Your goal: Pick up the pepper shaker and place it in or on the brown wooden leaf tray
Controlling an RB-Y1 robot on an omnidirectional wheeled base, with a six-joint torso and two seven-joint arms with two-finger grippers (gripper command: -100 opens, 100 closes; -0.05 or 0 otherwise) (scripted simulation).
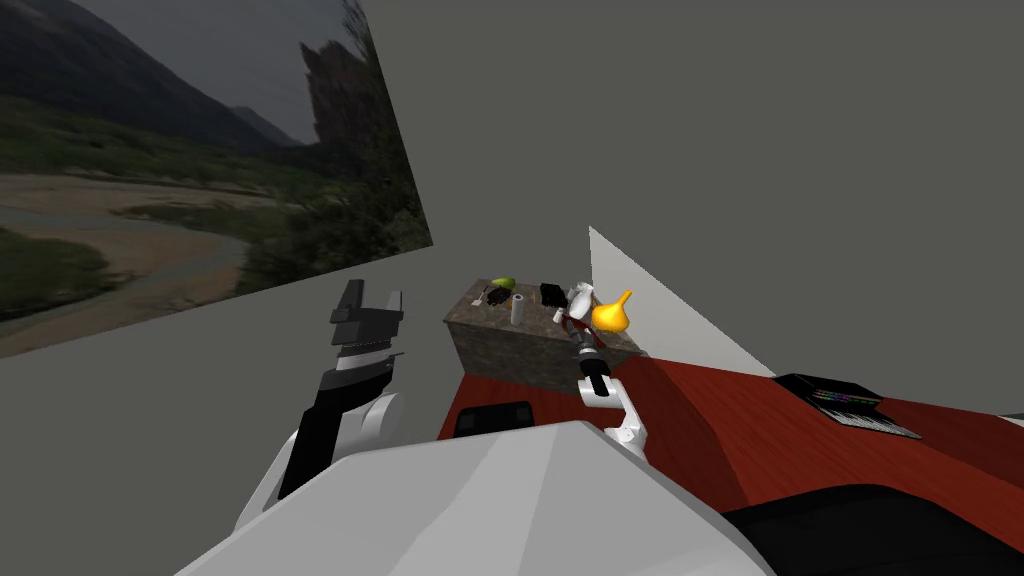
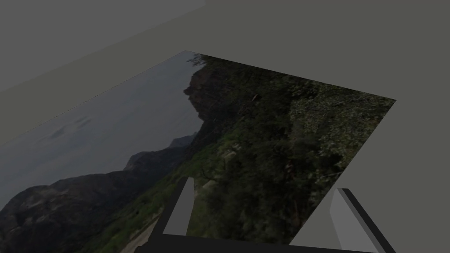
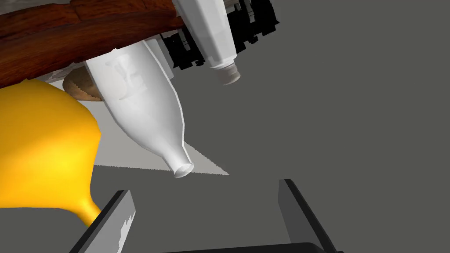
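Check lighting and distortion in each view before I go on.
Head view: dim, rolled, walls splaying, tabletop things tiny. Right wrist view: yellow vase glows bright, white bottle evenly lit, both inverted by camera roll. Left wrist view: dim, flat, no glare.

Dim, flat light throughout; yellow vase (image 3: 44,153) glows brightest; head view splays at corners.

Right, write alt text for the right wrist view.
The right gripper stands open and empty, its thin grey fingers pointing toward a white bottle-shaped vase with a narrow neck. A glossy yellow gourd-shaped vase sits close beside one finger; beyond them are a brown wooden tray and a white faceted container with a ribbed end.
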